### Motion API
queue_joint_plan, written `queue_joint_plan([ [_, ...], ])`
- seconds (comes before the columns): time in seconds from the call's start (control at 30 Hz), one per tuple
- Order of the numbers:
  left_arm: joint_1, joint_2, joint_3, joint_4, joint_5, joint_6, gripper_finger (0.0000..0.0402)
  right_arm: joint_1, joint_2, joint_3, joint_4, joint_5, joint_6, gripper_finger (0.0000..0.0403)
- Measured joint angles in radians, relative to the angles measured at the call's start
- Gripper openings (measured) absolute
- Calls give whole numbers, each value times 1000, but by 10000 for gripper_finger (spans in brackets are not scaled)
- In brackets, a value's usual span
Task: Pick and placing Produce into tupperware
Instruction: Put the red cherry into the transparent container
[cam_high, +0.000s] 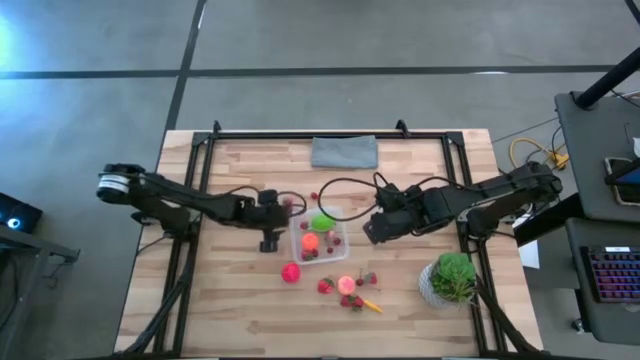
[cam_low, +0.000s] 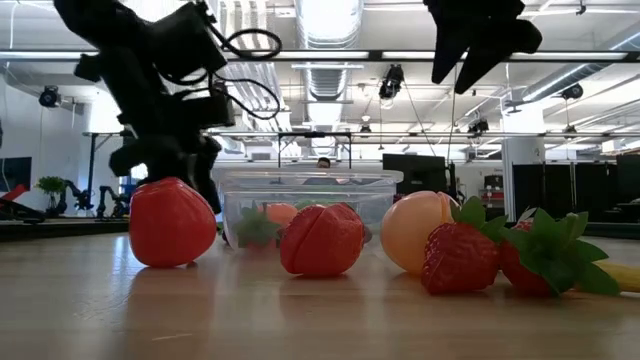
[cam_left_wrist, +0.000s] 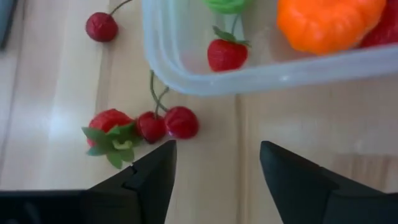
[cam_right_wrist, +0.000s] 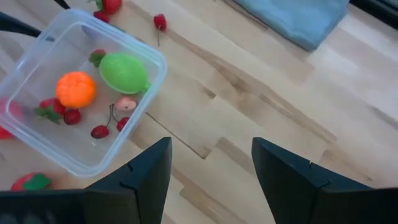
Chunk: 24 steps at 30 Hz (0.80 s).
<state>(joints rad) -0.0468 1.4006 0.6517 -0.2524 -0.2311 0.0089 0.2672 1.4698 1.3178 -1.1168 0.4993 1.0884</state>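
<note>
The clear tupperware (cam_high: 318, 238) sits mid-table and holds a green fruit (cam_right_wrist: 124, 71), an orange ball (cam_right_wrist: 76, 89), a strawberry (cam_left_wrist: 226, 54) and small berries. My left gripper (cam_left_wrist: 217, 168) hovers open at its far-left corner, over bare wood beside a strawberry (cam_left_wrist: 112, 127) and two stemmed cherries (cam_left_wrist: 168, 122); another cherry (cam_left_wrist: 101, 27) lies farther on. My right gripper (cam_right_wrist: 211, 168) hangs open and empty above the table, right of the box. A pink ball (cam_high: 290, 272), a peach ball (cam_high: 346, 284) and strawberries (cam_high: 326, 286) lie near the front.
A folded grey-blue cloth (cam_high: 344, 151) lies at the far edge. A leafy potted plant (cam_high: 450, 278) stands at the front right. A loose cherry (cam_right_wrist: 160, 22) lies beyond the box. Bare wood stretches left of the box and along the near edge.
</note>
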Motion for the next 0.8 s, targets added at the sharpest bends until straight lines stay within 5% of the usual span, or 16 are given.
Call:
queue_joint_plan([
  [0.17,79,38,5,44,158,1,212,1,5,0,2,0,19,215],
  [0.57,146,54,4,76,119,69,212,0,5,0,6,0,72,215],
  [0.8,183,67,5,127,219,163,212,0,5,-3,6,0,72,215],
])
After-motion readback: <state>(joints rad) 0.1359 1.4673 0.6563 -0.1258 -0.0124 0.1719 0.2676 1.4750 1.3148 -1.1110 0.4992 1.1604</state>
